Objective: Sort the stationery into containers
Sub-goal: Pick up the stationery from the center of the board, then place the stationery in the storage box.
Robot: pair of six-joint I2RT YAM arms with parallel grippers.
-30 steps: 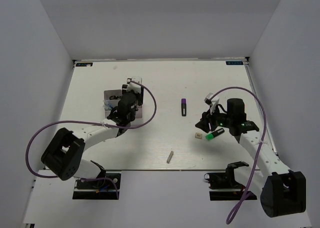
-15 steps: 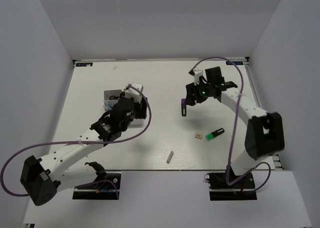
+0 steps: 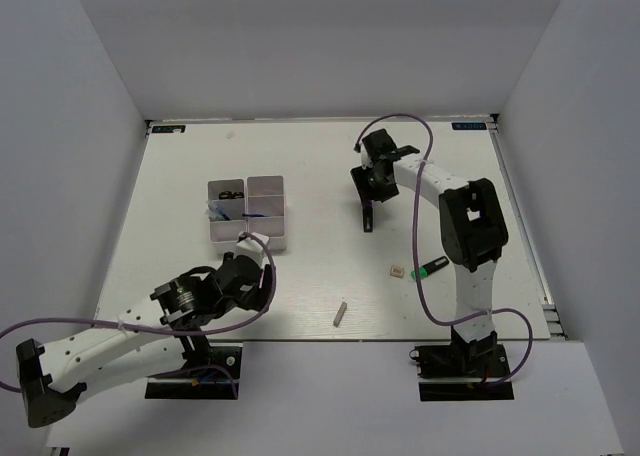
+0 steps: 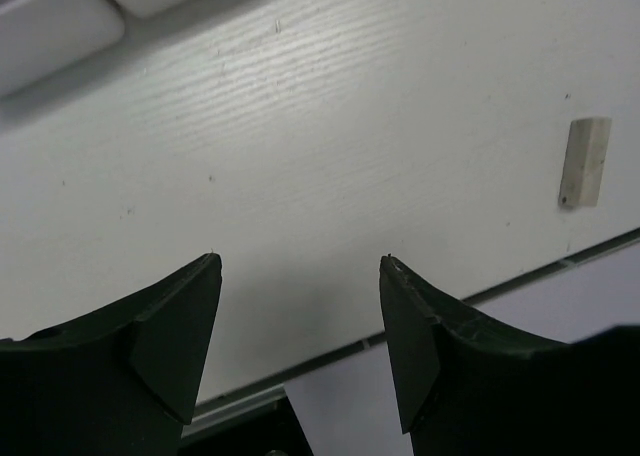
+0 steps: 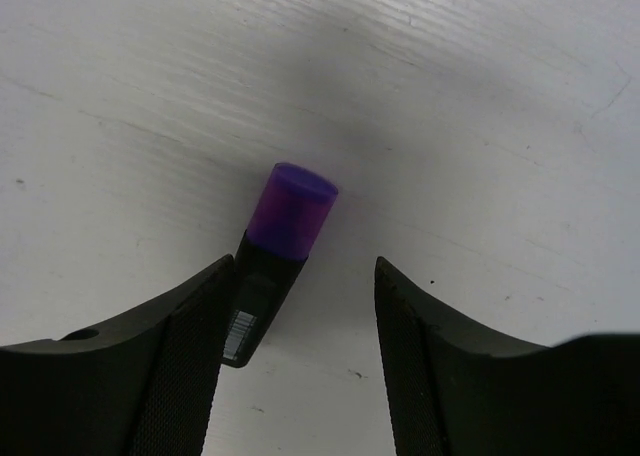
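Note:
The white tray [image 3: 265, 238] stands left of centre; black-handled scissors [image 3: 232, 193] and thin blue pens [image 3: 243, 215] lie in its far compartments. The purple marker [image 3: 368, 216] lies mid-table. My right gripper [image 3: 372, 183] is open just above it; in the right wrist view the marker [image 5: 282, 238] sits between the jaws, close to the left finger [image 5: 185, 361], with gripper centre [image 5: 305, 266]. The green highlighter [image 3: 433, 268], beige cube [image 3: 398, 271] and grey stick [image 3: 341, 313] lie loose. My left gripper [image 3: 262, 282] is open and empty near the front edge [image 4: 300, 266], the stick [image 4: 586, 162] to its right. No pink-white block shows.
The tray's corner [image 4: 60, 16] shows at the top left of the left wrist view. The table's front edge [image 4: 500, 291] runs right under the left gripper. White walls enclose the table on three sides.
My right arm swung from beside the green highlighter to the far side, over the purple marker. My left arm pulled back from the tray toward the front edge.

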